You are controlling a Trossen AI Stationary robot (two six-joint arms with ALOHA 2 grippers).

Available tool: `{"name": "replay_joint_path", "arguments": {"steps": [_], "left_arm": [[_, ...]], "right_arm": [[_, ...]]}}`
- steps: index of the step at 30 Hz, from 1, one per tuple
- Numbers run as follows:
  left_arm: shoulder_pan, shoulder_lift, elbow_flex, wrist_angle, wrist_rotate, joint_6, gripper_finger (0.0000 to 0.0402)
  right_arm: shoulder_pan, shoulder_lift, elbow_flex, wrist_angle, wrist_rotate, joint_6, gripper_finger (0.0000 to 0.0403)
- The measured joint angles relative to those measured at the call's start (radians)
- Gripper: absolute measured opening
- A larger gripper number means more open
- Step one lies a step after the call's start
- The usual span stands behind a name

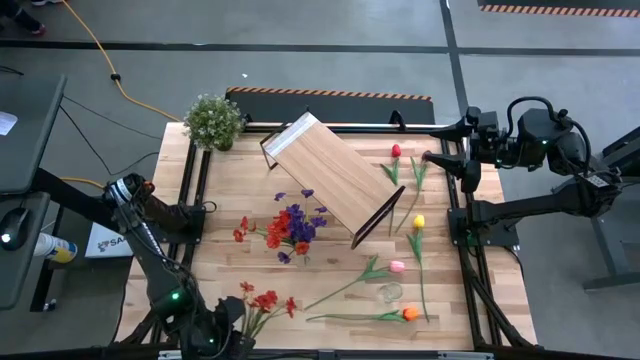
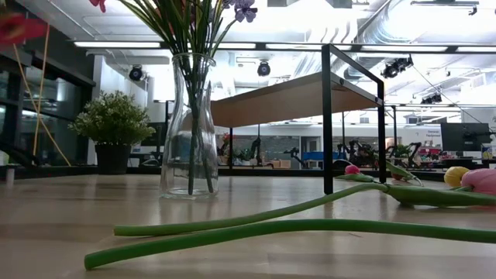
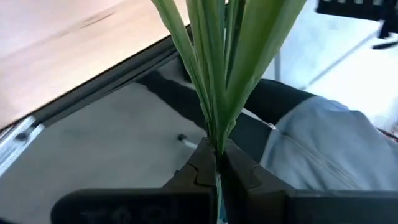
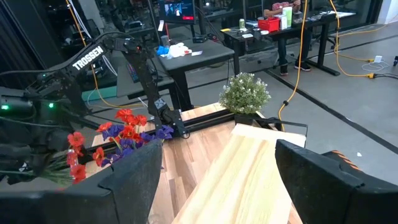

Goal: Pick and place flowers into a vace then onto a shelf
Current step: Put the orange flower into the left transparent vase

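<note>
- Overhead, left gripper [image 1: 222,338] sits at the table's near left corner, jaws pinched tight on a bunch of thin green stems; the red spray [image 1: 265,300] fans out from it over the planks.
- Left wrist view: flat, blade-like green stems [image 3: 214,74] run straight down into the closed dark fingers [image 3: 202,165]; grey floor and a pale fabric shape lie behind.
- Right gripper [image 1: 432,158] hovers at the far right edge, fingers spread wide, holding nothing. Its two blunt black pads [image 4: 134,177] frame the shelf [image 4: 242,177].
- Shelf [image 1: 330,180]: rectangular pale-wood board with fine grain on thin black wire legs, standing skewed at mid-table.
- Vase [image 2: 190,128]: clear glass, narrow neck, flared base, upright on the table, stems inside. From above it shows only as a cluster of red and purple blooms [image 1: 292,230] just beside the shelf's near left side.
- Loose tulips lie flat on the right half: red [image 1: 395,151] at the far side, yellow [image 1: 419,221], pink [image 1: 397,266], orange [image 1: 410,313] nearest, all with long smooth stems.
- Small clear round item [image 1: 389,292] rests between the pink and orange tulips; cannot tell what it is.
- Bushy potted plant [image 1: 213,121] stands at the far left corner.
- Table [image 1: 215,290]: light plank top, black rails along its sides.
</note>
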Motion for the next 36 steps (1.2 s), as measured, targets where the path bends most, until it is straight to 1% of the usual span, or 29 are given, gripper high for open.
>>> {"name": "replay_joint_path", "arguments": {"steps": [10, 14, 19, 26, 31, 34, 36], "left_arm": [[0.121, -0.001, 0.0, 0.158, 0.007, 0.295, 0.0035], [0.158, -0.001, 0.0, 0.193, 0.032, 0.365, 0.0035], [0.193, -0.001, 0.0, 0.253, 0.026, 0.464, 0.0035], [0.24, -0.001, 0.0, 0.357, -0.024, 0.629, 0.0035], [0.27, -0.001, 0.018, 0.364, -0.068, 0.739, 0.0035], [0.279, -0.001, 0.052, 0.364, -0.116, 0.825, 0.0035], [0.279, -0.001, 0.083, 0.363, -0.165, 0.898, 0.0035]], "right_arm": [[0.0, 0.0, 0.0, 0.0, 0.0, 0.007, 0.0303], [0.0, 0.0, 0.0, 0.0, 0.0, 0.007, 0.0303], [0.0, 0.0, 0.0, 0.0, 0.0, 0.007, 0.0303], [0.0, 0.0, 0.0, 0.0, 0.0, 0.002, 0.0303], [0.0, 0.0, 0.0, 0.0, 0.0, 0.001, 0.0303], [0.0, 0.0, 0.0, 0.0, 0.0, 0.001, 0.0303], [0.0, 0.0, 0.0, 0.0, 0.0, 0.002, 0.0303]]}}
